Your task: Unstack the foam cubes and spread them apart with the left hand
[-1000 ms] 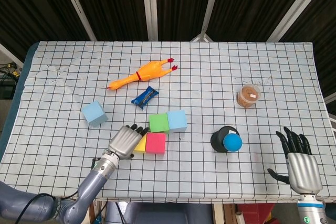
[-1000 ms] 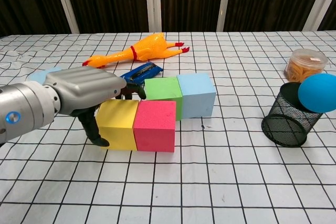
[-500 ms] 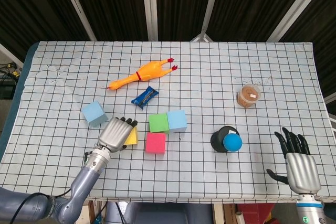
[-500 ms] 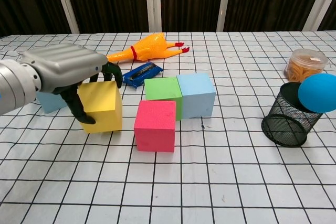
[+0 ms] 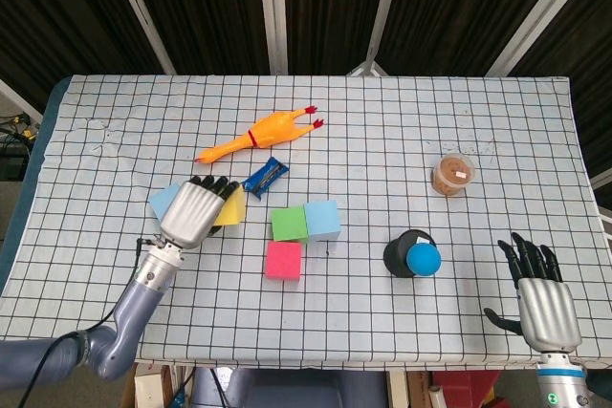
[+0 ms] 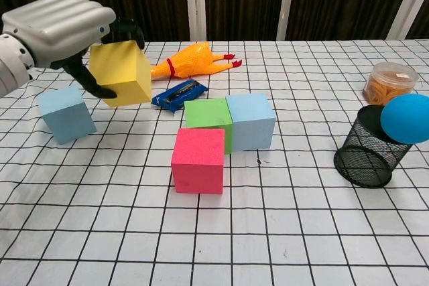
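Since the yellow cube (image 6: 121, 72) sat on the desk (image 5: 382, 160) touching the pink cube (image 6: 198, 159) a second ago, I have lifted it clear and carried it toward the upper left of the chest view; it now hangs in the air, tilted, above and just beside the lone light blue cube (image 6: 66, 113). That separates it from the cluster: pink, green cube (image 6: 208, 120) and the second blue cube (image 6: 251, 120) remain close together mid-frame, green and blue touching. Judged progress: nothing looks stacked, so spreading is what remains. My left hand (image 5: 194, 211) grips the yellow cube, thumb under its near face, fingers (image 6: 127, 29) curled over its top. My right hand (image 5: 539, 290) rests at lower right of the head view, holding nothing, spread flat.
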